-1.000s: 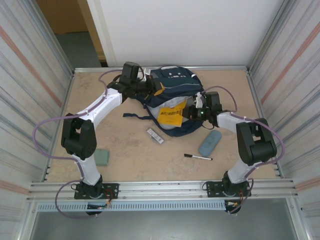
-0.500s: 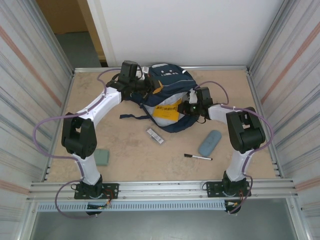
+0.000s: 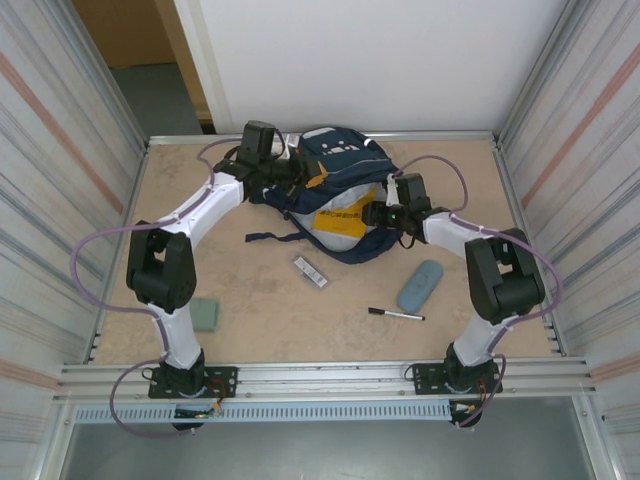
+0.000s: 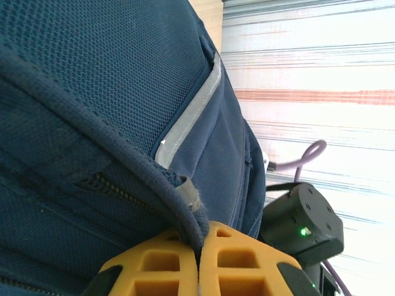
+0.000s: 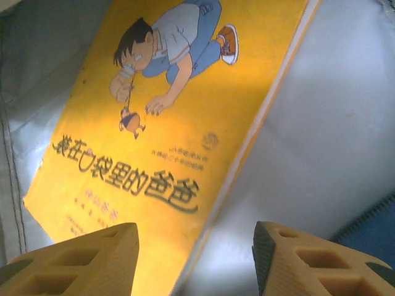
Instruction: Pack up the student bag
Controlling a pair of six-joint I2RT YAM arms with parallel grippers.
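The navy student bag (image 3: 345, 165) lies at the back middle of the table with its mouth held open. My left gripper (image 3: 298, 176) is shut on the bag's piped rim (image 4: 196, 217); the yellow fingers (image 4: 237, 259) pinch it from both sides. A yellow picture book (image 3: 340, 217) lies inside the bag, on its pale grey lining (image 5: 327, 142). My right gripper (image 3: 378, 213) is at the bag's right side, open. In the right wrist view its gripper (image 5: 194, 240) stands over the book's (image 5: 166, 117) lower edge, touching nothing.
On the table in front of the bag lie a small striped bar (image 3: 309, 271), a blue-grey case (image 3: 420, 286) and a black pen (image 3: 395, 314). A green block (image 3: 205, 313) sits by the left arm. Metal walls close in both sides.
My right gripper pushed the yellow book further into the bag, then opened and let it go. The left gripper kept its hold on the rim.
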